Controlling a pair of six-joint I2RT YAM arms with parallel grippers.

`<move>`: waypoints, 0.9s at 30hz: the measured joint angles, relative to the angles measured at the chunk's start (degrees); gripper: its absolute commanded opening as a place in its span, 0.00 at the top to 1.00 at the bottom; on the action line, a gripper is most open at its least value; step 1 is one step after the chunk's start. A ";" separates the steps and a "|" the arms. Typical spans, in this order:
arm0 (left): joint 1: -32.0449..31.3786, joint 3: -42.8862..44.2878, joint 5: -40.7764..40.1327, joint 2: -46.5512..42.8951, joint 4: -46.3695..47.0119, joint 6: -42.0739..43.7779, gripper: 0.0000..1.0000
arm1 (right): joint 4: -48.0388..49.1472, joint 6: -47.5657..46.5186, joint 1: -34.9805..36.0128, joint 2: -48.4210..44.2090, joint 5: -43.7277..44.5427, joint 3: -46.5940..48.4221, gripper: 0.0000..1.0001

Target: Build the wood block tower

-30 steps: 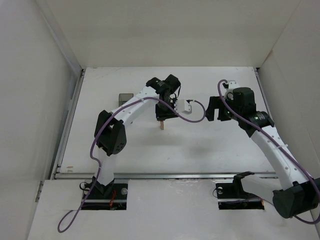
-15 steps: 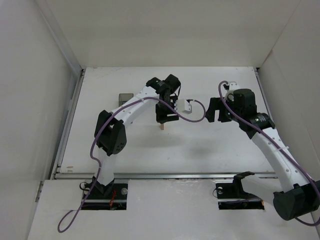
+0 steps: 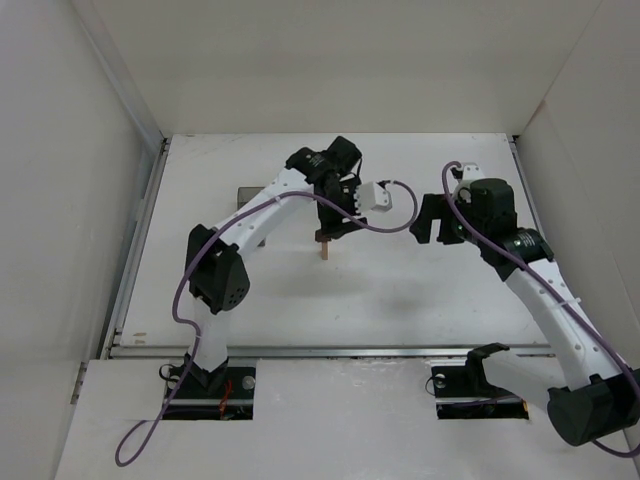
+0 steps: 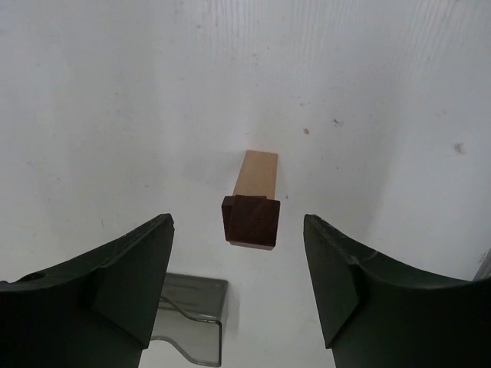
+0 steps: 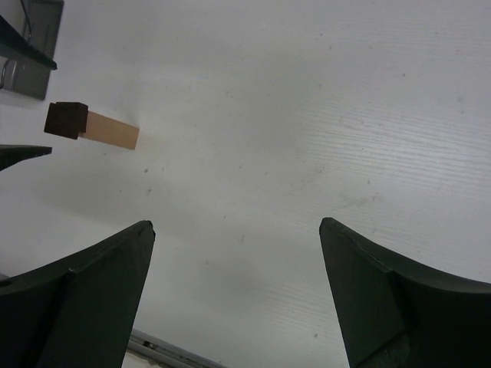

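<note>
The wood block tower stands near the table's middle: a slim tan upright piece (image 4: 259,173) with a small dark reddish-brown block (image 4: 251,221) on top. It is tiny in the top view (image 3: 324,249) and shows at the upper left of the right wrist view (image 5: 90,128). My left gripper (image 4: 238,221) hangs open above it, one finger on each side of the dark block and clear of it. Off to the right, my right gripper (image 5: 236,227) is open over bare table with nothing between its fingers.
A dark translucent bin (image 4: 190,316) lies just beside the tower, partly under the left arm in the top view (image 3: 247,193). White walls close in the table at the left, back and right. A rail (image 3: 330,350) runs along the near edge.
The left gripper's jaws have spread apart and let go of the dark block, which stays on the tan piece. The left wrist shifted slightly back. The right arm barely moved.
</note>
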 measured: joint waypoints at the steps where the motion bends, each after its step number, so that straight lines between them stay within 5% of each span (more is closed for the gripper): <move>1: 0.31 0.02 0.28 -0.48 0.70 -0.90 0.34 | 0.02 0.33 0.00 -0.07 0.26 0.00 0.04; 7: 5.60 0.11 0.15 -5.99 10.10 -15.72 0.31 | -0.74 4.13 0.00 1.95 6.43 2.14 0.01; 18: 41.18 -8.55 -13.94 -14.97 26.60 -45.83 0.25 | -1.62 7.89 0.00 4.15 24.57 10.43 0.01; 27: 45.11 -18.34 -23.45 -24.30 31.12 -48.74 0.18 | -1.20 8.26 0.00 4.02 30.56 10.95 0.01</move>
